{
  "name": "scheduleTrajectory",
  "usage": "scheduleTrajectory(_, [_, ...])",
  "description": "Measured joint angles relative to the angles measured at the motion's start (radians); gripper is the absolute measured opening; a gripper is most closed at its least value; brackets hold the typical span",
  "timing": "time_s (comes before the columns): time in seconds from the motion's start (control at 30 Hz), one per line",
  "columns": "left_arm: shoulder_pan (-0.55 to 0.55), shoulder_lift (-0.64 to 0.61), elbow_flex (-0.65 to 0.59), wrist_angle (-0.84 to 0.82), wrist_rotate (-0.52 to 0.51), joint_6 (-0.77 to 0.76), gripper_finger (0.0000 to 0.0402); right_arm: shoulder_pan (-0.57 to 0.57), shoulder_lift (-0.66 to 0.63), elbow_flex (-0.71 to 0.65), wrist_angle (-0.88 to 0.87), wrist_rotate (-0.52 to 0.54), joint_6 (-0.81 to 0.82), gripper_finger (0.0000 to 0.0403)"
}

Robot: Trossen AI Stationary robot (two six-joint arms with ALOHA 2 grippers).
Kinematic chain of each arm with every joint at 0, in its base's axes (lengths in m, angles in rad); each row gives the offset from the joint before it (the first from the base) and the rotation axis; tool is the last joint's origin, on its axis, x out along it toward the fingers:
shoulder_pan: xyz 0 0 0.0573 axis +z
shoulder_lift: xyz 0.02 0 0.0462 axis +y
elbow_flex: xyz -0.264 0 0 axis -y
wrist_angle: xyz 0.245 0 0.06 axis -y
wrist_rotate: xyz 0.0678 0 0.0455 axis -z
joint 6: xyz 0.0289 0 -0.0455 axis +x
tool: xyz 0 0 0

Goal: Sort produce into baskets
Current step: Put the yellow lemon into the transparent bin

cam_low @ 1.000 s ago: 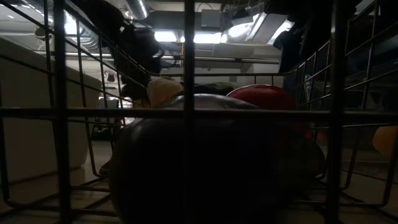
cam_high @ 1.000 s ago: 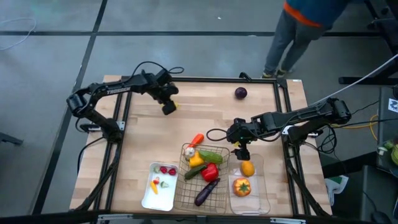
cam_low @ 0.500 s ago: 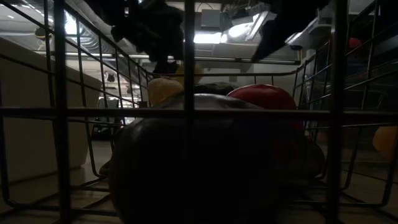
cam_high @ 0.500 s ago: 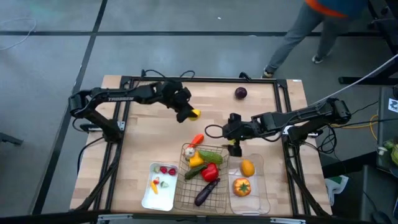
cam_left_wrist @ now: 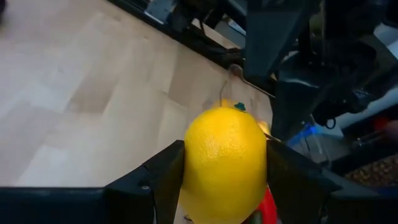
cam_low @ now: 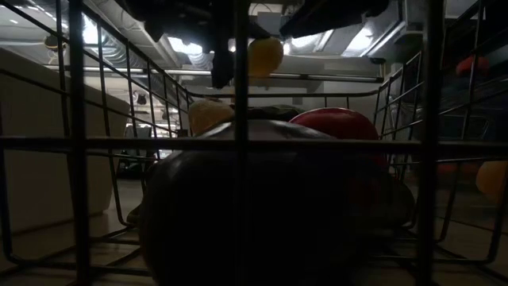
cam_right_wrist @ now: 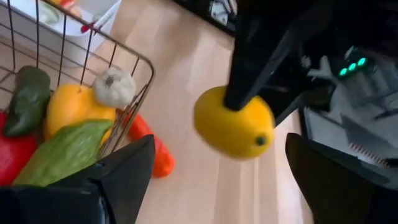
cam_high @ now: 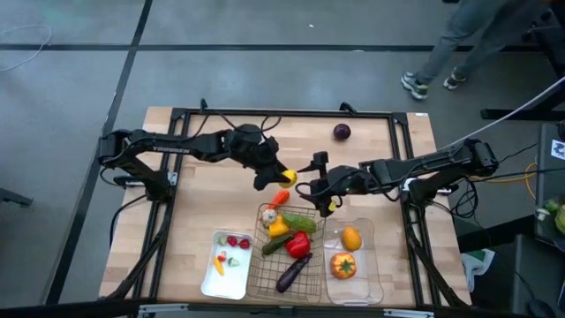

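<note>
The wooden table stands on a grey floor with dark lines across it. A black metal frame runs around the table's edge. Past the table's far right corner, a person's legs in grey trousers and sneakers are on the floor. Level across the table, bright ceiling lights shine and a white tray stands at one side.
</note>
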Motion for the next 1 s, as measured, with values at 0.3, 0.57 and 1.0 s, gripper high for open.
scheduleTrajectory(0.3, [-0.058, 0.0, 0.0, 0.07, -0.001, -0.003, 0.02, 0.0, 0.0, 0.0, 0.069, -0.076, -0.038, 0.0356])
scheduleTrajectory(0.57, [-0.102, 0.0, 0.0, 0.156, 0.0, -0.024, 0.02, 0.0, 0.0, 0.0, 0.124, -0.143, -0.068, 0.0356])
scheduleTrajectory(1.0, [-0.126, -0.001, 0.0, 0.22, -0.002, -0.055, 0.02, 0.0, 0.02, 0.0, 0.161, -0.253, -0.105, 0.0351])
